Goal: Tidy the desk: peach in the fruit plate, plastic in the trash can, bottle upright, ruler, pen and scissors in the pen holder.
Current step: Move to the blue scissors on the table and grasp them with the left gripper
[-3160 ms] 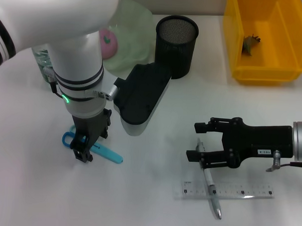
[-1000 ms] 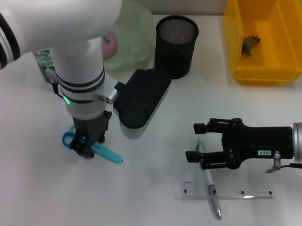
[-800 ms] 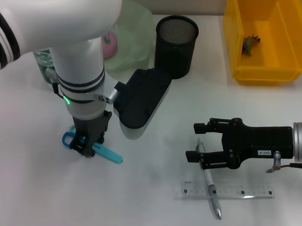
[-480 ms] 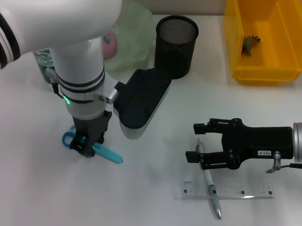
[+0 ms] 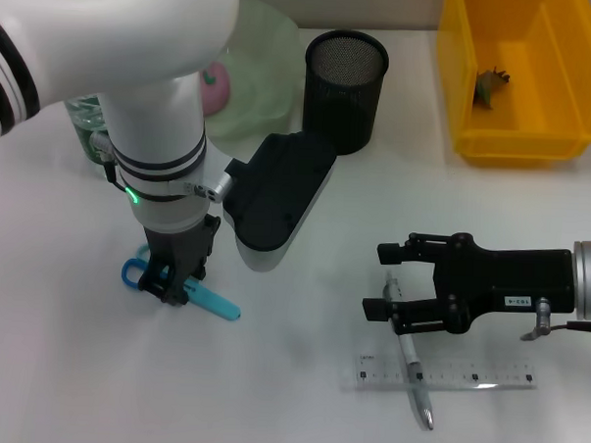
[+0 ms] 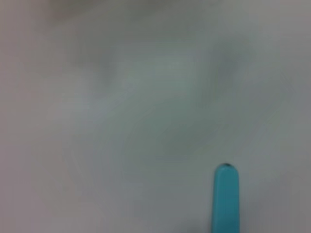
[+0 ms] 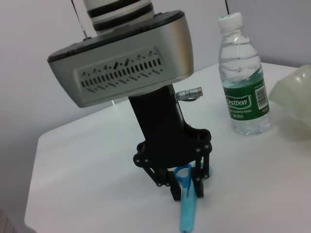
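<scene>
The left gripper (image 5: 172, 287) fingers are closed around the blue scissors (image 5: 210, 301) lying on the counter (image 5: 288, 398). It should squeeze tight, then lift straight up. The right gripper (image 5: 386, 280) waits open over the pen (image 5: 407, 362).

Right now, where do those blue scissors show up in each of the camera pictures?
Head view: the scissors lie on the table at lower left, under the left gripper.
Left wrist view: only the blade tip shows, near the bottom edge.
Right wrist view: they sit low in the middle, handles between the left gripper's fingers.
Shared landmark: the left gripper, seen in the head and right wrist views.
</scene>
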Controlling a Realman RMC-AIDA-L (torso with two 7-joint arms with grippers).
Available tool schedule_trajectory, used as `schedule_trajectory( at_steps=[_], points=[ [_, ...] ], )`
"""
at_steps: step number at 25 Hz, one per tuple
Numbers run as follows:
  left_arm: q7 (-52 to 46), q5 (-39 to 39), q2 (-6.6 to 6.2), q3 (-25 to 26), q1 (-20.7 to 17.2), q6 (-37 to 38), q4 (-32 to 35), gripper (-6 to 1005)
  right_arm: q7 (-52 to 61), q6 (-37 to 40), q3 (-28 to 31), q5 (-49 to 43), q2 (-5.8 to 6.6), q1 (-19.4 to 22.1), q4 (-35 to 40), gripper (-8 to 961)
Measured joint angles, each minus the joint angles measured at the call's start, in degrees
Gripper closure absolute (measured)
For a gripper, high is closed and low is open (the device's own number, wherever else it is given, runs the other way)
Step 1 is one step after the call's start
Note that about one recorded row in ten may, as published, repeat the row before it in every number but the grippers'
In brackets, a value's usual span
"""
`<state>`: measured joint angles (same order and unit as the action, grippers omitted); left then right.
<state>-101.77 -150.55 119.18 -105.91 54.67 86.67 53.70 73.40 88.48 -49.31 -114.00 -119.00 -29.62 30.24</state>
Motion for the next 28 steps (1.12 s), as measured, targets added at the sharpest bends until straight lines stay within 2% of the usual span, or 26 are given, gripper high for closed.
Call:
schedule_trajectory(
  at_steps=[28],
  points=[
    [-0.1,0.1,0.00,-1.3,-0.2,-0.7,-0.8,735,0.1,0.6,0.1,0.1,0.00,0.0,0.1,125]
  ],
)
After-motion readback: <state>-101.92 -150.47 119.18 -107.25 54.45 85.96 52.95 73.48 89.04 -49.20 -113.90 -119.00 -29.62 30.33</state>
